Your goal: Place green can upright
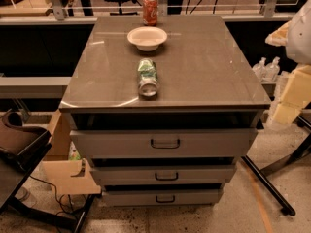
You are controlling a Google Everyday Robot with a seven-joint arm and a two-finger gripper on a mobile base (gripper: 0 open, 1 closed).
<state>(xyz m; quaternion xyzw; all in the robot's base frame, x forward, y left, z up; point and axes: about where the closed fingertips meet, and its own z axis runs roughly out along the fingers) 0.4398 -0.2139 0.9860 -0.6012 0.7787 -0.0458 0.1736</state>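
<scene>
The green can [147, 77] lies on its side on the grey cabinet top [209, 76], near the front edge and left of the middle. Its silver end faces the camera and its green and white label faces up. My gripper [278, 75] is at the far right edge of the camera view, off the cabinet's right side and well away from the can. It is partly cut off by the frame. Its cream fingers [293, 97] stand apart with nothing between them.
A white bowl [146, 38] sits behind the can. A red soda can [150, 9] stands upright at the back edge. The cabinet has three drawers [165, 143]. A dark chair [19, 142] is at the lower left. Plastic bottles [266, 69] stand beyond the right side.
</scene>
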